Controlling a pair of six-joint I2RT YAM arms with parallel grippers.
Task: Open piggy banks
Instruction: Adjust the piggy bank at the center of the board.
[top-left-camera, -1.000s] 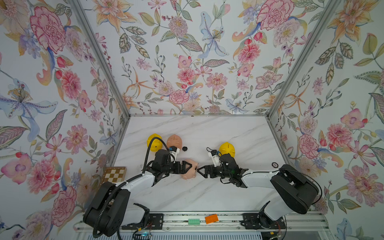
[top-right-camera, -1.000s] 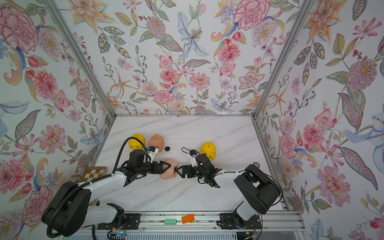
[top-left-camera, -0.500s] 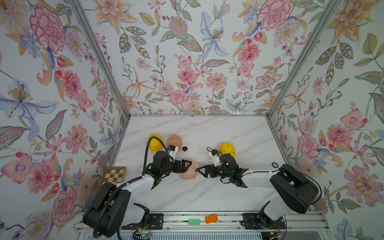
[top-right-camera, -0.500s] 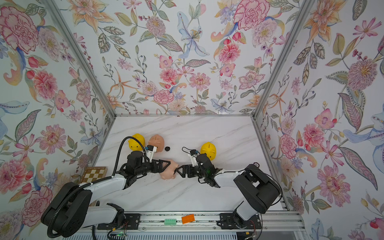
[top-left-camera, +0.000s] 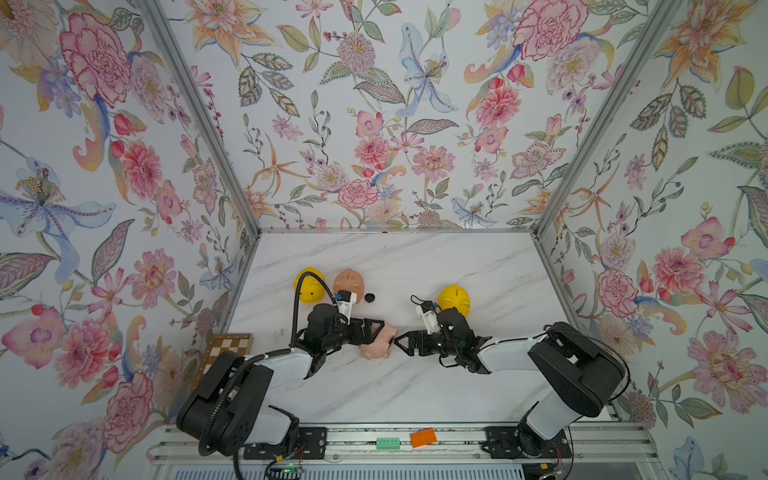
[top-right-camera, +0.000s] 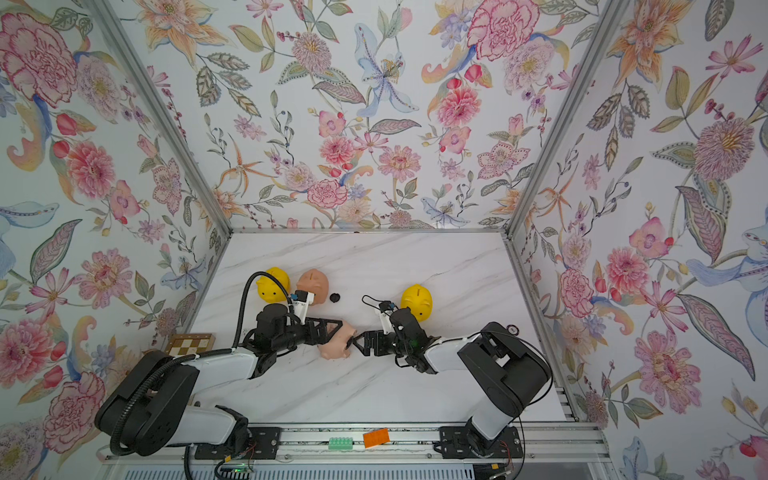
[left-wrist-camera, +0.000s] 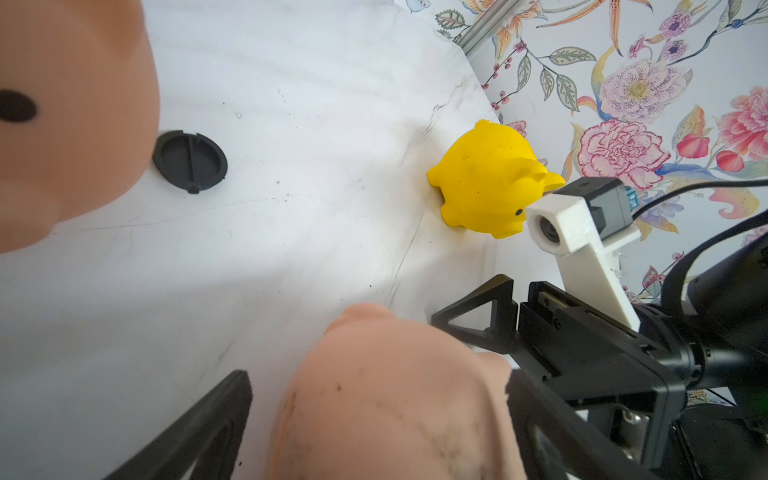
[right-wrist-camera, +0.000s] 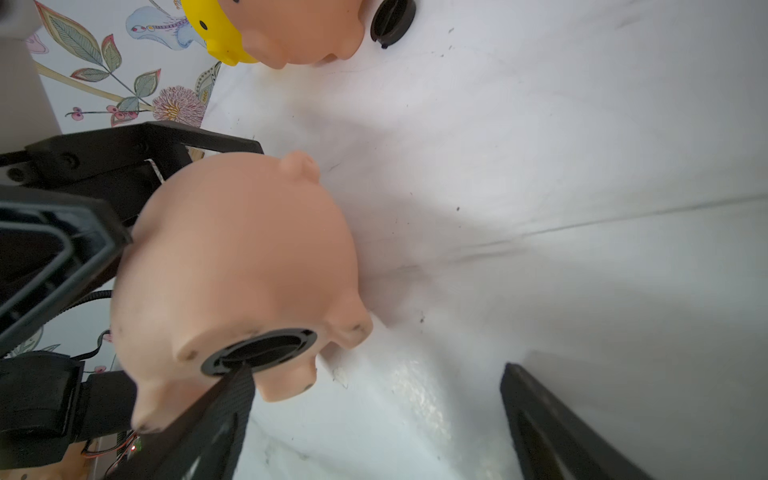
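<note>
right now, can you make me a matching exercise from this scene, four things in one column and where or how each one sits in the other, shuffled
Things
1. middle pink pig
2. loose black plug
3. right-hand yellow pig
4. orange block

Place or state
a. on the front rail
b. upright, coin slot on top
c. on its side, belly hole still plugged
d. flat on the table, out of any pig

Pairs: 1-c, 2-d, 3-b, 4-a
</note>
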